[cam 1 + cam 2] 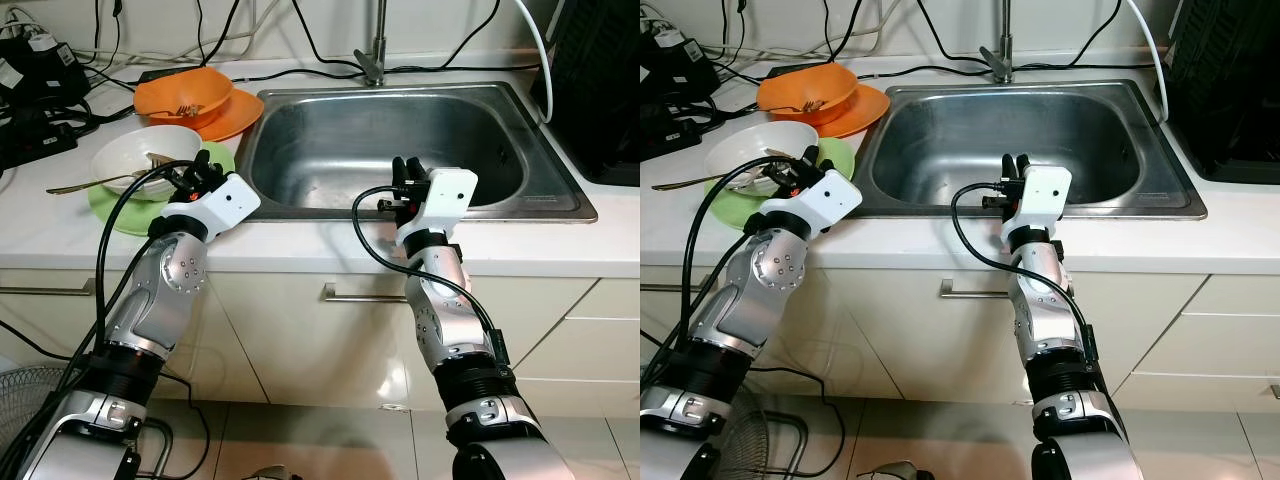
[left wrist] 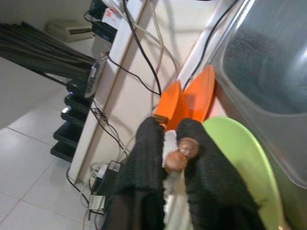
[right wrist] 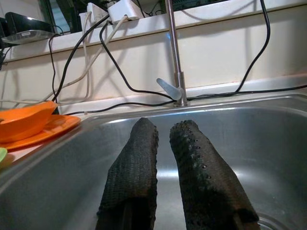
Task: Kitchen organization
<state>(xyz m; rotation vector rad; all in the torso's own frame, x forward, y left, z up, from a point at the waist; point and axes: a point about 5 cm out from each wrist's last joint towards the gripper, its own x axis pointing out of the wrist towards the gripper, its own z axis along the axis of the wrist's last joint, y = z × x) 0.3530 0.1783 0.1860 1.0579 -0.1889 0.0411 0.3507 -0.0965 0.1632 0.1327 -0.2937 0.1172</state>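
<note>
Hovering over the white bowl (image 1: 150,152) on the green plate (image 1: 120,212), the left claw (image 2: 172,143) pinches a small brown lump (image 2: 181,154); the right claw (image 3: 163,143), slightly spread, reaches over the sink (image 1: 400,120).

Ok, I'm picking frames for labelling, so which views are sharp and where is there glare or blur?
Both eye views are sharp and evenly lit, with soft sheen on the stainless steel sink. The left wrist view is tilted and soft: the left gripper's black fingers are blurred before the orange bowl and round green plate. The right wrist view is clear; the right gripper looks oversized before the chrome faucet.
</note>
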